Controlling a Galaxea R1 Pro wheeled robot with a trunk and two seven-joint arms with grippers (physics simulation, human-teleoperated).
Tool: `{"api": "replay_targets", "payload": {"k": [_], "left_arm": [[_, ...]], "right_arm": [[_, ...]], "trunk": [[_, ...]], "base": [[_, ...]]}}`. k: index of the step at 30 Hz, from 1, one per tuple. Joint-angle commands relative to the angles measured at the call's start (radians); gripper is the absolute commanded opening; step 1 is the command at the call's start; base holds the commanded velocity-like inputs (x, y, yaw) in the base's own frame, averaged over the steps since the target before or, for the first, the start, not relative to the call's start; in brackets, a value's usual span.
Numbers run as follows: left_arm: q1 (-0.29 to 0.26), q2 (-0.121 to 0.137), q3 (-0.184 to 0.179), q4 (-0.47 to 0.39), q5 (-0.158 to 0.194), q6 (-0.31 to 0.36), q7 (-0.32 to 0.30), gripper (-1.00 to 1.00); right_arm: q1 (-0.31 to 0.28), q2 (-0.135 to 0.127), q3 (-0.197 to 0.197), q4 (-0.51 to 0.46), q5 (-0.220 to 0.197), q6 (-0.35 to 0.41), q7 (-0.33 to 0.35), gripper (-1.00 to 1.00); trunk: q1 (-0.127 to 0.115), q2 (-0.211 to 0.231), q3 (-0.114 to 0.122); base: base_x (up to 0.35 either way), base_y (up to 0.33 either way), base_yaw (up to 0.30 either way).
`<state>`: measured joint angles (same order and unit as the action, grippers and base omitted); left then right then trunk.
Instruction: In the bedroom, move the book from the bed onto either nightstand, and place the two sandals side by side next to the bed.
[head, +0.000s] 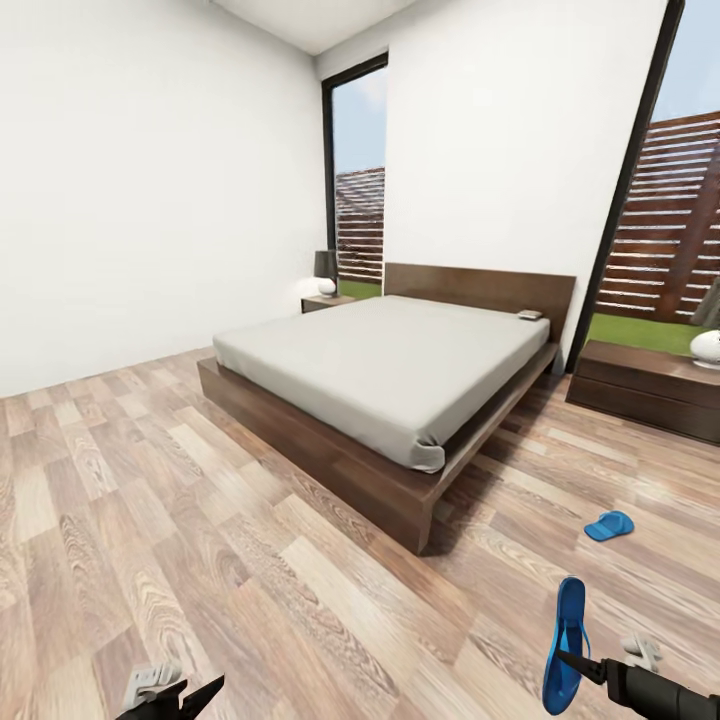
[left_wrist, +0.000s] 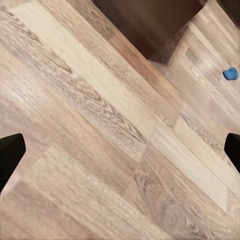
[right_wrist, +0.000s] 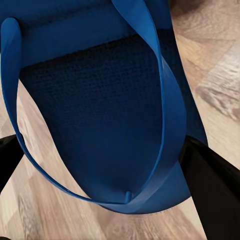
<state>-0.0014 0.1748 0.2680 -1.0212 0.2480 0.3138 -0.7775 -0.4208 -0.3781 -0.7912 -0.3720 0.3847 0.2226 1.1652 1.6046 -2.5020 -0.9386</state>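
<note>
Fingers of my right gripper (head: 580, 668) pinch one blue sandal (head: 566, 645) by its straps, holding it upright above the floor (head: 150, 520). It looks light and bendy, so the straps suit gripping. Beyond them lies the second sandal (head: 609, 525), near the bed (head: 390, 385). My left gripper (head: 185, 697) is spread and empty.

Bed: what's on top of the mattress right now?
On the bed, one small flat thing, likely the book, lies by the headboard. Otherwise the mattress looks bare.
</note>
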Motion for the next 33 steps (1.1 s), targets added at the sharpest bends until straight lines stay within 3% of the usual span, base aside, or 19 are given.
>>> {"api": "replay_targets", "payload": {"k": [1, 10, 33], "left_arm": [[0.0, 0.0, 0.0, 0.0, 0.008, 0.009, -0.002, 1.0], [0.0, 0.0, 0.0, 0.0, 0.008, 0.009, -0.002, 1.0], [0.0, 0.0, 0.001, 0.0, 0.008, 0.009, -0.003, 1.0]], "right_arm": [[-0.001, 0.001, -0.008, -0.001, 0.006, 0.011, 0.006, -1.0], [-0.001, 0.001, -0.008, -0.001, 0.006, 0.011, 0.006, -1.0], [-0.001, 0.001, -0.008, -0.001, 0.006, 0.011, 0.007, -1.0]], "trunk": [[-0.001, 0.0, 0.003], [-0.005, 0.002, 0.038], [-0.093, 0.163, 0.11]], "base": [[0.0, 0.0, 0.0], [0.0, 0.0, 0.0], [0.0, 0.0, 0.0]]}}
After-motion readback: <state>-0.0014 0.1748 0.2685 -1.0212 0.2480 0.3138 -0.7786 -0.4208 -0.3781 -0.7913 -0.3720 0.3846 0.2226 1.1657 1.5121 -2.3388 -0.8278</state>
